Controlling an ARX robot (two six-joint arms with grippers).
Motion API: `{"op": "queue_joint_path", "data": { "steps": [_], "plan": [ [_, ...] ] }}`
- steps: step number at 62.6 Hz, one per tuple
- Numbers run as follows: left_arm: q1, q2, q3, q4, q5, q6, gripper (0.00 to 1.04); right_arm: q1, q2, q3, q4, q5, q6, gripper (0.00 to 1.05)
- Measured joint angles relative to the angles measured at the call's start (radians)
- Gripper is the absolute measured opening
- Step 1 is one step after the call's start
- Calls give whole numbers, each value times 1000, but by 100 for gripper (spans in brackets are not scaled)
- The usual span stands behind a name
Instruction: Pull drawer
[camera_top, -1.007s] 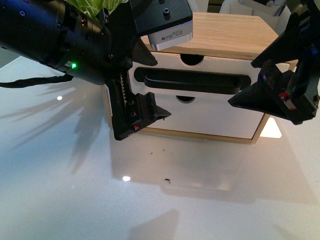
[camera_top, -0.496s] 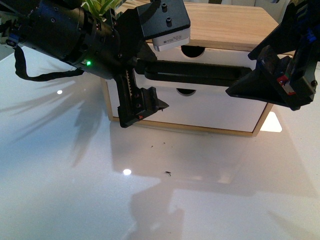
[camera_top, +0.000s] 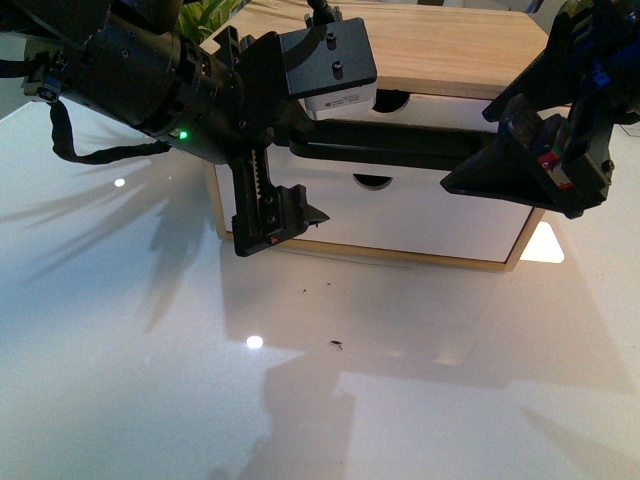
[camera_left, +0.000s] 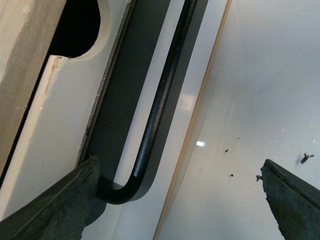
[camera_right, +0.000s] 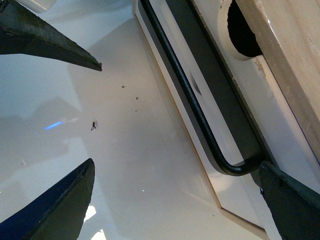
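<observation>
Both arms have lifted and closed in on the drawer (camera_top: 440, 108) at 12 o'clock, top slot of the wooden box (camera_top: 450, 40). The left gripper (camera_top: 300, 175) gapes wide around the 9 o'clock end of the bar handle (camera_top: 400, 145). The right gripper (camera_top: 470, 150) is wide at the 3 o'clock end, neither clamped.

2 grippers (camera_top: 300, 170) (camera_top: 470, 148), 1 handled drawer (camera_top: 445, 108), 1 plain drawer front (camera_top: 430, 215), 1 wooden cabinet (camera_top: 450, 50), 1 plant (camera_top: 205, 15)

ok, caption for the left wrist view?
Left gripper open at the white drawer, bent end of its black bar handle framed between the jaws.
</observation>
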Motion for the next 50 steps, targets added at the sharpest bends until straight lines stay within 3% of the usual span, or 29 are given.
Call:
{"op": "queue_joint_path", "data": {
  "steps": [50],
  "plan": [
    [-23,27,39,-87,-9,113,97,41,161,106,26,24,-15,96]
  ]
}}
